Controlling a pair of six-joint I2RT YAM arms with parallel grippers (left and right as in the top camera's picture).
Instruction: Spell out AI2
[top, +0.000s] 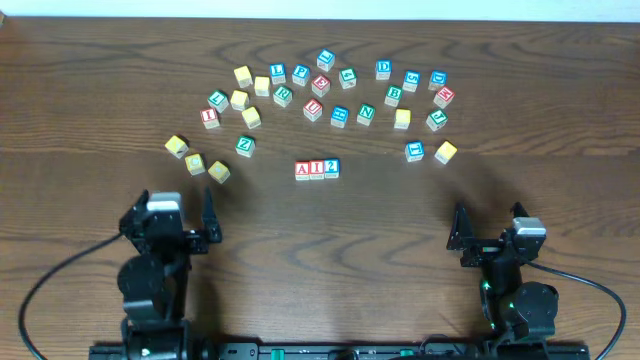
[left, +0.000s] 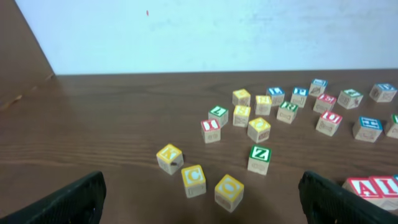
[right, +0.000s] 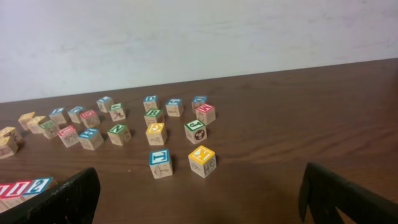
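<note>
Wooden A-I-2 row (top: 317, 169) — blocks touching, reading complete; left gripper (top: 170, 215) and right gripper (top: 490, 232), both spread and empty, well apart from the row — risk: a needless reach could knock it askew.

Robotics laboratory bench, seen from above and from both wrist cameras. A dark wood-grain worktop (top: 560, 200) stands against a plain white wall (left: 217, 31), which fills the background of both wrist views. Two small black manipulator arms, left (top: 155, 270) and right (top: 515, 275), are fixed at the near edge of the worktop on a black mounting rail (top: 320, 350). Black cables (top: 45, 280) loop loosely out from the arms' wrists across the surface. The only loose items are lettered wooden blocks (top: 320, 85) in several colours, spread in an arc across the far half. This is a staged test layout.
</note>
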